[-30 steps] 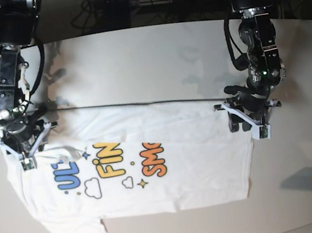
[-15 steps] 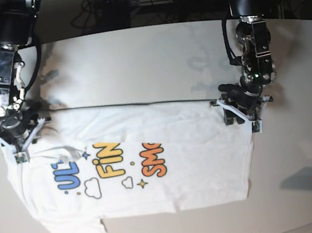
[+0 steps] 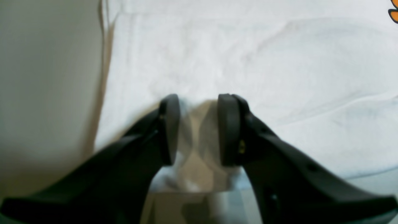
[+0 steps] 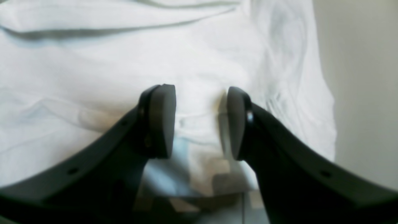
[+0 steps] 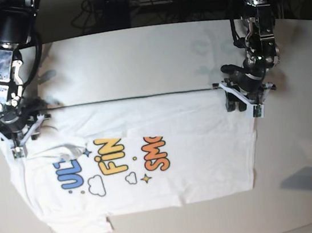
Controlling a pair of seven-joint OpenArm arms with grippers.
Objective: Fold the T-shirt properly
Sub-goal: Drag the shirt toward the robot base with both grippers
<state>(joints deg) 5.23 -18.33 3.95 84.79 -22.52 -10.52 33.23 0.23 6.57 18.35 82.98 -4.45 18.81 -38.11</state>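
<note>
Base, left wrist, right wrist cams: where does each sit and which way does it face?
Base: overhead, looking down at the white printed cotton T-shirt on the pale table; both arms show.
Left wrist: on the left arm, looking past the left claw onto the shirt's edge.
Right wrist: same, past the right claw.
Shared: base shows the same claws, left, right, at the shirt's far corners.
</note>
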